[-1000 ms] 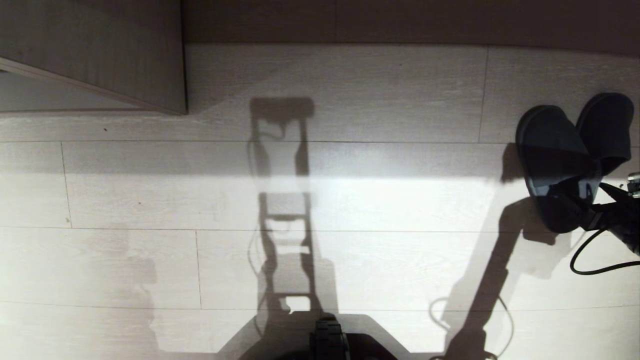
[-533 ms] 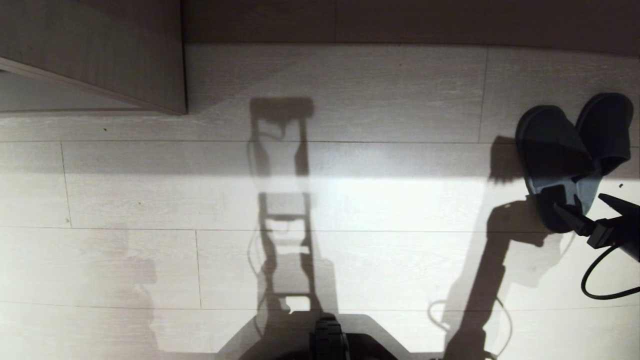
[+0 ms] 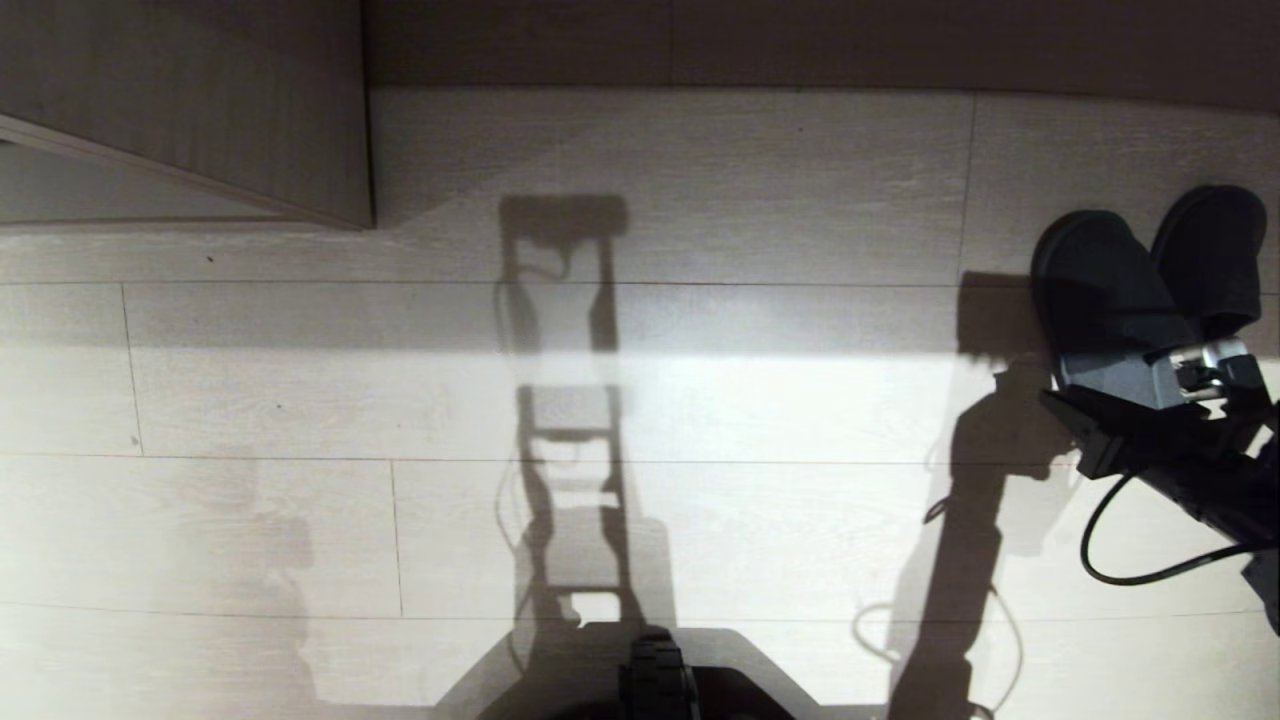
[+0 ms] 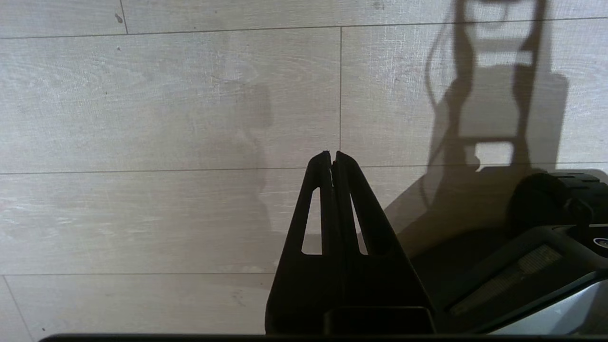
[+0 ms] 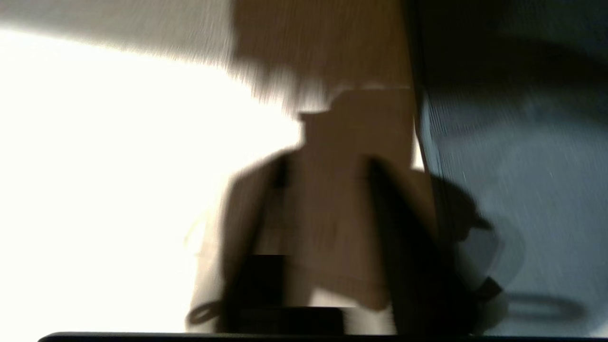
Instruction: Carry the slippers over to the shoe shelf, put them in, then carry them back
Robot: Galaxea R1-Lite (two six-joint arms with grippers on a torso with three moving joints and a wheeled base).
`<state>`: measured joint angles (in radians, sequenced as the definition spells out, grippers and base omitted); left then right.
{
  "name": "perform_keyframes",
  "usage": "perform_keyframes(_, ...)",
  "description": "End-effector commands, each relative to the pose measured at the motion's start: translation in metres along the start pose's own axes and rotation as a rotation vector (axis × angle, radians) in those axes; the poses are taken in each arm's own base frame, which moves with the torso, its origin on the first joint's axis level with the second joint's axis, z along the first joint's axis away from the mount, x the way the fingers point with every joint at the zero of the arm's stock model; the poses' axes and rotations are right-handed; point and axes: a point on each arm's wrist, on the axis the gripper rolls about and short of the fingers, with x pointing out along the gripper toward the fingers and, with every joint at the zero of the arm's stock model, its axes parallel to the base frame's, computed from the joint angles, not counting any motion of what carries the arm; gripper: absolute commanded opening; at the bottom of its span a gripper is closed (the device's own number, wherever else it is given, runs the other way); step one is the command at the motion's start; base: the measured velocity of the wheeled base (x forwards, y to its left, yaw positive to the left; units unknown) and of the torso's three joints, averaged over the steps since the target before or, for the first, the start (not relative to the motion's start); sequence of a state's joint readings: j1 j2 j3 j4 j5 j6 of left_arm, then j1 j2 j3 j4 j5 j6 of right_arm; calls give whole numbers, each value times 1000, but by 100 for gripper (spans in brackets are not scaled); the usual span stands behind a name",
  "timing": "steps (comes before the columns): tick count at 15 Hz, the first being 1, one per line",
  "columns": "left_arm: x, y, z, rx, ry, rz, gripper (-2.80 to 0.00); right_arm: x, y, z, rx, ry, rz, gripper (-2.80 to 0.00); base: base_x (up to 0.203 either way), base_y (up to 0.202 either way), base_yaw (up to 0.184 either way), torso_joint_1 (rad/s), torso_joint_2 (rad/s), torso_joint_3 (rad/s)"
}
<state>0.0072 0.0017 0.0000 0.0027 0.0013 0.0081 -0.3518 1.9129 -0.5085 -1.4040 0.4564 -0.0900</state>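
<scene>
Lying side by side on the pale wood-plank floor (image 3: 700, 400), the pair of flat, soft, dark grey-blue fabric slippers (image 3: 1140, 290) sits at the right edge of the head view, toes pointing away from the robot and heels toward it. The right pincer (image 3: 1205, 372) hovers over the heel end of the pair; its jaws are still closing, with a small gap left between them. The left pincer (image 4: 332, 159) hangs parked above bare floor, its jaws pressed together and empty.

Such slippers look light and floppy, so they would likely sag and swing when lifted by one end. Their backless heels offer a thin sole edge to pinch; gripping both inner edges together, where the two touch, seems the surest way to carry the pair at once.
</scene>
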Motion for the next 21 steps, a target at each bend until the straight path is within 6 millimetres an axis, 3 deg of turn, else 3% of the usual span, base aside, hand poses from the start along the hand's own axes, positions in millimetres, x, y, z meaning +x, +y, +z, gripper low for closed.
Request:
perform_keyframes(1,0,0,0,1,0,1,-280,38,14,3,-16,-38,-73,-280,0,0,0,0,0,0)
perform_keyframes(5,0,0,0,1,0,1,-280,82,14,24,-41,-163,-183,-280,0,0,0,0,0,0)
perform_keyframes(12,0,0,0,3,0,1,-280,125,7,69,-52,-303,-295,-280,0,0,0,0,0,0)
perform_keyframes(17,0,0,0,-2,0,1,-280,137,-4,101,-44,-339,-380,-280,0,0,0,0,0,0)
perform_keyframes(21,0,0,0,-8,0,1,-280,129,-16,114,-47,-320,-466,-280,0,0,0,0,0,0)
